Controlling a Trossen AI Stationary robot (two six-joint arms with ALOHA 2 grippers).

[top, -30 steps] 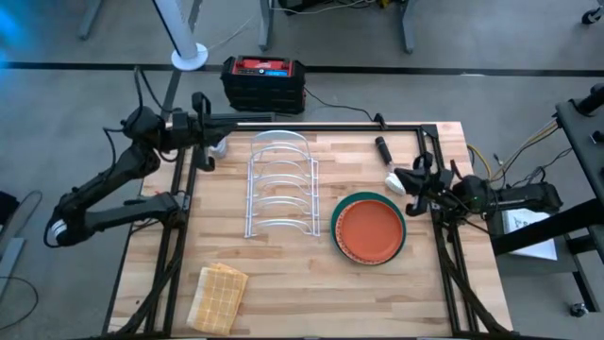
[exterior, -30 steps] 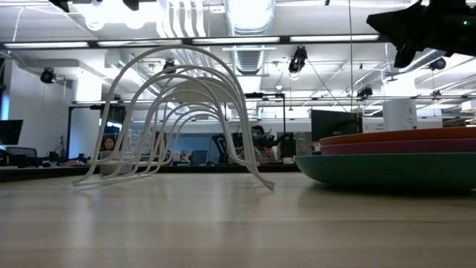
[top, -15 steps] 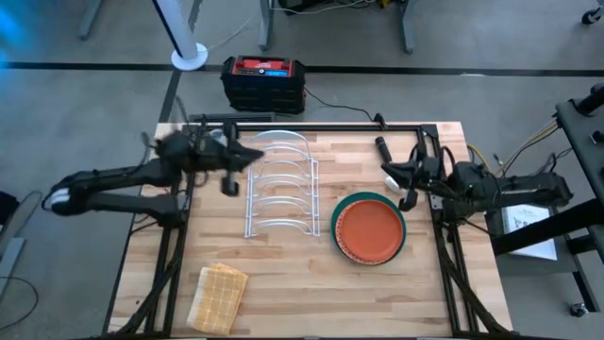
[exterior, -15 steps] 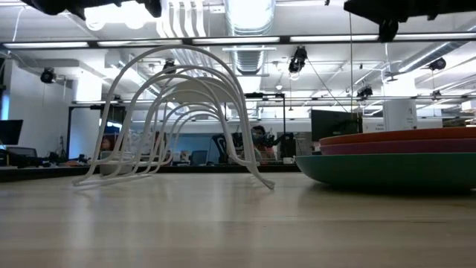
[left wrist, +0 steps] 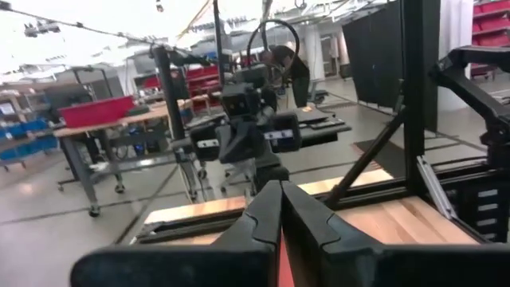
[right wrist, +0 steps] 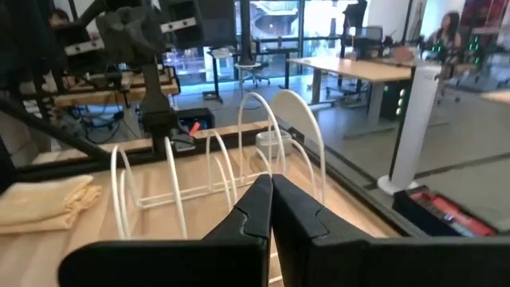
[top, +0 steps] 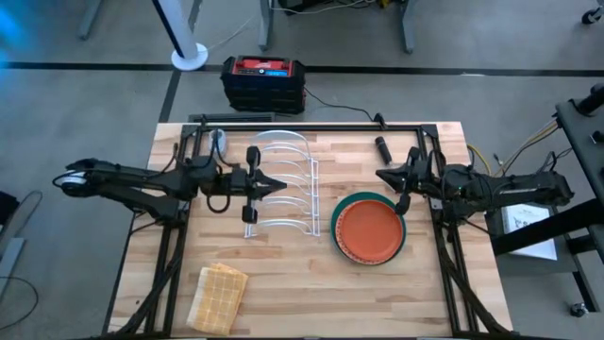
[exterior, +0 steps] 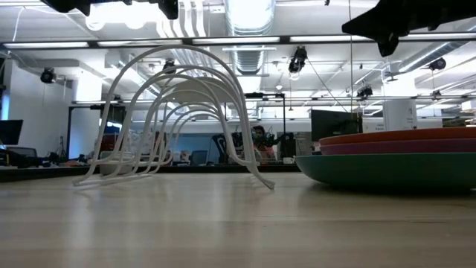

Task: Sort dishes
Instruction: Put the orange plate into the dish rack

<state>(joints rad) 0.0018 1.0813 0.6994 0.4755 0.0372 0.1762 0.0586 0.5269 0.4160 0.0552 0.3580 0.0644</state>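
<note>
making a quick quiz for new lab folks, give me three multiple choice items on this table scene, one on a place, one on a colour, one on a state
1. Where does the tan woven cloth lie, seen from above?
A. on the plates
B. near the table's front left corner
C. inside the rack

2. What colour is the top plate of the round stack?
A. orange
B. white
C. black

3. How is the white wire rack?
A. full of plates
B. tipped over
C. upright, holding one plate

Answers: 1 B, the high view shows the cloth alone at that corner. 2 A, the orange plate covers the larger teal-green plate. 3 C, it stands with one white plate at its far end in the low view.
</note>
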